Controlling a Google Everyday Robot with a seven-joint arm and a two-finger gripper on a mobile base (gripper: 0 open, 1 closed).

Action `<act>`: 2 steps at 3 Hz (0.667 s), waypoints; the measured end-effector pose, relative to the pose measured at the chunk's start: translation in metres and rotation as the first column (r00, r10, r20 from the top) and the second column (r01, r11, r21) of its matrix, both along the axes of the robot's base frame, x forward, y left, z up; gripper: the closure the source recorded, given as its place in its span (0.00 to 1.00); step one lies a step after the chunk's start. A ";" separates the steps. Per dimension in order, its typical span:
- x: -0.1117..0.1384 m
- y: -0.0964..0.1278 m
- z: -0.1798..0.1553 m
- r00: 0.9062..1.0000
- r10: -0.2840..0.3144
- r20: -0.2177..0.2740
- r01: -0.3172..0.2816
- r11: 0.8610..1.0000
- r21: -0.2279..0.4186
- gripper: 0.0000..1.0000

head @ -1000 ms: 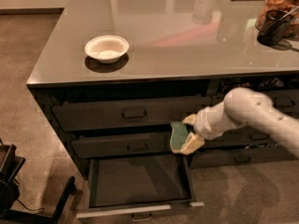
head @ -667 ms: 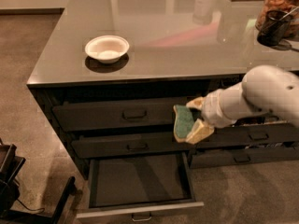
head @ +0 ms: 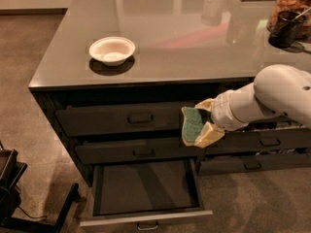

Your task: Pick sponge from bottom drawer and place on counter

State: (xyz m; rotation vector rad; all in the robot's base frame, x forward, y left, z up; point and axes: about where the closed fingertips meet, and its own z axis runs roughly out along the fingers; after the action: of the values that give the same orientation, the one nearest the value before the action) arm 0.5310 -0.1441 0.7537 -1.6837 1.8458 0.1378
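hand point(head: 200, 122) gripping sponge point(head: 192, 125), before drawers

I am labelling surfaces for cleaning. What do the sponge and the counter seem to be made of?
The sponge, held by the gripper in front of the top drawer, looks like soft foam: a matte green scrub face over a yellow-tan layer. The counter seems polished stone or laminate, which one I cannot tell; its glossy grey surface shows reflections.

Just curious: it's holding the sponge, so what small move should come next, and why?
Probably lift straight up: the gripper holds the sponge level with the upper drawers, below the counter edge and higher than the open bottom drawer. It must clear that edge before moving over the counter.
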 end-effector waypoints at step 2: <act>0.016 0.006 0.135 0.994 0.019 0.107 -0.020 1.000 0.001 1.00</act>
State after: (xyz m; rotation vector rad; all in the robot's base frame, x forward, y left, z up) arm 0.5467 -0.1382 0.8889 -1.6750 1.7497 0.0564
